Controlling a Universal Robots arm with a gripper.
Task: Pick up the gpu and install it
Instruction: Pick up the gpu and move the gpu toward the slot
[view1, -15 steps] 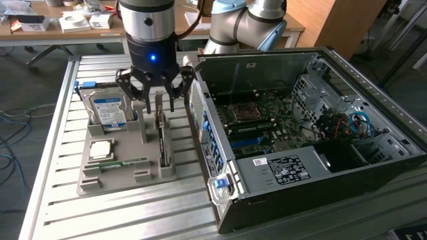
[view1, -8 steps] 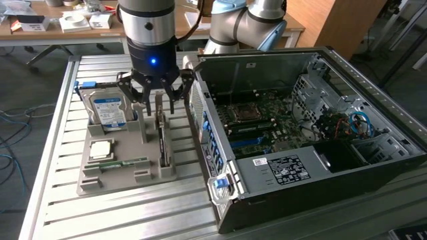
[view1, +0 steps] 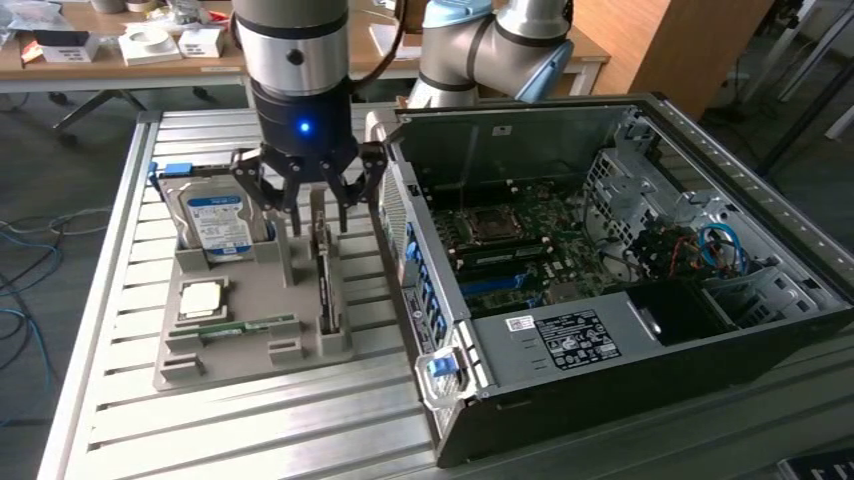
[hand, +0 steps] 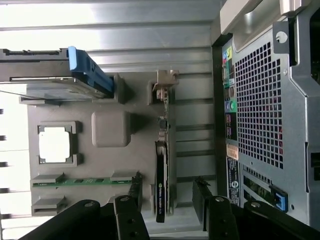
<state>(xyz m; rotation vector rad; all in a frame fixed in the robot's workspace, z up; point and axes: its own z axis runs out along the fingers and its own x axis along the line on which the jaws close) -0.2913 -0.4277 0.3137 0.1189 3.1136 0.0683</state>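
Gripper (view1: 312, 213) over gpu (view1: 324, 285), jaws wide open, empty.
We had it standing on edge just below them, long axis square to their closing line.

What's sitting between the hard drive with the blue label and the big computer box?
The gpu, standing on edge in the grey tray, under the open gripper; the exterior view shows it.

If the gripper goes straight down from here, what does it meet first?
Probably the gpu, standing on edge in the grey tray; the open gripper looks centred over it, though depth is unclear.
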